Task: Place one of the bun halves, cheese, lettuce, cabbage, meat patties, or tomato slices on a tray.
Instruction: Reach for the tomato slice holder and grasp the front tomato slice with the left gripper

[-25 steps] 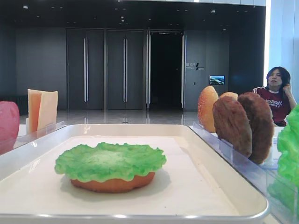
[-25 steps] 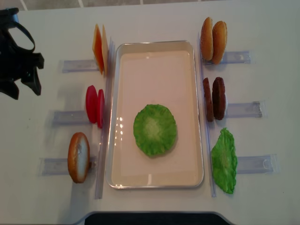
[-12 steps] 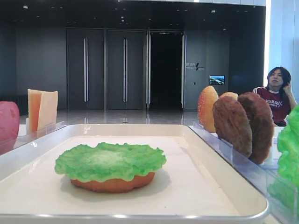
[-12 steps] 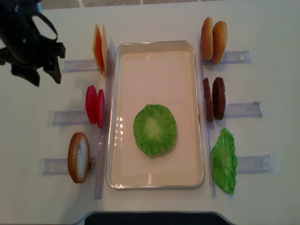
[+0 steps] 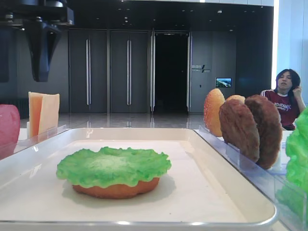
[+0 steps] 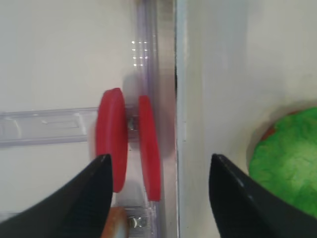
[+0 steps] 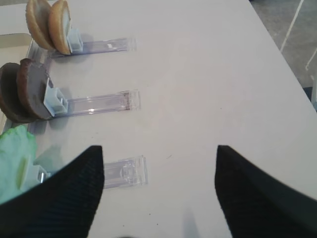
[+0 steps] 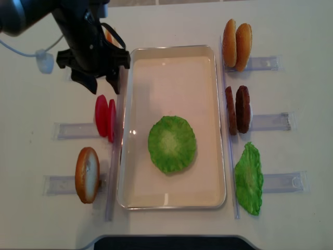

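Observation:
The white tray [image 8: 171, 48] holds a green lettuce [image 8: 171, 144] leaf lying on a flat orange bun half [image 5: 115, 190]. Two red tomato slices [image 8: 105, 117] stand on edge in a clear rack just left of the tray. My left gripper [image 8: 102, 88] hangs open above the table just behind them, by the tray's far left corner. In the left wrist view the slices [image 6: 130, 141] stand ahead of the open left gripper [image 6: 157, 163], toward its left finger. My right gripper [image 7: 158, 151] is open over bare table, right of the racks.
Cheese [image 5: 43, 113] slices stand far left, largely hidden under my left arm from above. A domed bun [image 8: 87, 174] stands near left. On the right stand two buns [image 8: 237, 44], two meat patties [image 8: 238, 109] and a second lettuce leaf [image 8: 248, 178]. A person [image 5: 288, 98] sits behind.
My left gripper has travelled from the table's far left edge rightward to the tray's far left corner, and now shows at the top left of the low view. Nothing else moved.

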`<action>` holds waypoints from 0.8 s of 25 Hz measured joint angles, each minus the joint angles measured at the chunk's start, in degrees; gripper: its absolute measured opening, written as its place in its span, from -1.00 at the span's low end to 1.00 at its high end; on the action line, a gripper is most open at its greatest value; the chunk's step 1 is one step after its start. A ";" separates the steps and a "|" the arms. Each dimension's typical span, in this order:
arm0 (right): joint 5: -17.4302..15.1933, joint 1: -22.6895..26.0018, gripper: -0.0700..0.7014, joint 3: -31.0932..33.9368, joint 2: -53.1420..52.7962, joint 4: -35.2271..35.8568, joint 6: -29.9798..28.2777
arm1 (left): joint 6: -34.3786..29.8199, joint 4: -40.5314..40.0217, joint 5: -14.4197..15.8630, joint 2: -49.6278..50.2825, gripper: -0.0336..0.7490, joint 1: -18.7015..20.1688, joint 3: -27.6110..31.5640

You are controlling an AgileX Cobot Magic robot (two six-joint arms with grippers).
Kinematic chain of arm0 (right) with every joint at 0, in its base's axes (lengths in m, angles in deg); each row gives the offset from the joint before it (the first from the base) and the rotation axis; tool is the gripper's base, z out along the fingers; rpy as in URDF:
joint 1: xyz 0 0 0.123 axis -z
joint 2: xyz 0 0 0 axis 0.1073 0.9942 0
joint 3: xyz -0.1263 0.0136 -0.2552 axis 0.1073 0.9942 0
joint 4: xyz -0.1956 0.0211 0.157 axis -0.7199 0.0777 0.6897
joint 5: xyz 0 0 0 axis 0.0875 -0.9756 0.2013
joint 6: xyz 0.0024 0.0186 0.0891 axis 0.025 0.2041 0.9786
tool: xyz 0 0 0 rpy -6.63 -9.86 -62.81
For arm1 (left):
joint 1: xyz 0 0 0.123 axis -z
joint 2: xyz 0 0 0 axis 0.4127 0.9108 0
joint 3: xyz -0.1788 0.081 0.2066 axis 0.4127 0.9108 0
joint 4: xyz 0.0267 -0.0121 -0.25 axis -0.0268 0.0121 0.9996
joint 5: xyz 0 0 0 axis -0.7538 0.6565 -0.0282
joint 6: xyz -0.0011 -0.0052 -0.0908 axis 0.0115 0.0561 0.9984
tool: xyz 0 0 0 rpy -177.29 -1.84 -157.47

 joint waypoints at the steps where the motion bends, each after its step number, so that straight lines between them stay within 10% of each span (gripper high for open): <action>1: 0.00 0.00 0.44 0.00 0.00 0.00 0.00 | 0.55 0.00 -0.12 0.47 0.28 1.10 -0.08; 20: 0.00 0.00 0.44 0.00 0.00 0.00 0.00 | 7.79 -5.57 2.56 2.06 0.28 4.12 -0.08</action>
